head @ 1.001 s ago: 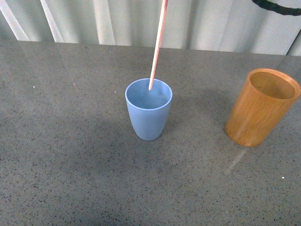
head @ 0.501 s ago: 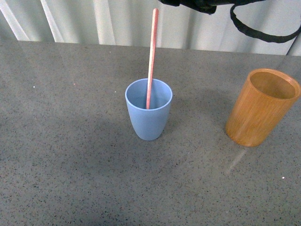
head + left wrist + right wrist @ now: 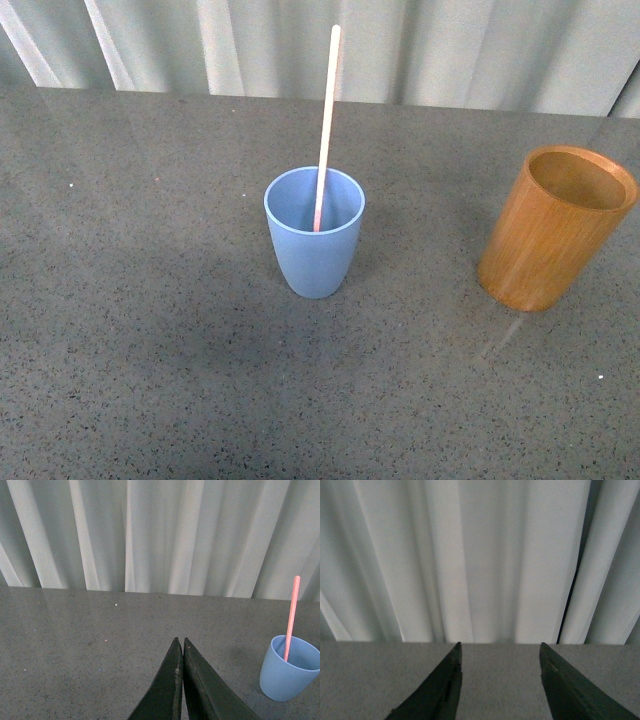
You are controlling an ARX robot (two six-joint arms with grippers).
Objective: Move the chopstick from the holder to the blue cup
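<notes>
Chopstick (image 3: 326,125), thin straight, in tapered blue cup (image 3: 314,262)

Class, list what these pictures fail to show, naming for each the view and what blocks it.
1. Lower tip of the chopstick: front and left wrist views, behind the blue cup wall.
2. Inside bottom of the holder: front view, hidden by its own wall.
3. Both arms: outside the front view.
4. Left gripper and right gripper: wrist views, cut off by the frame edge.
</notes>
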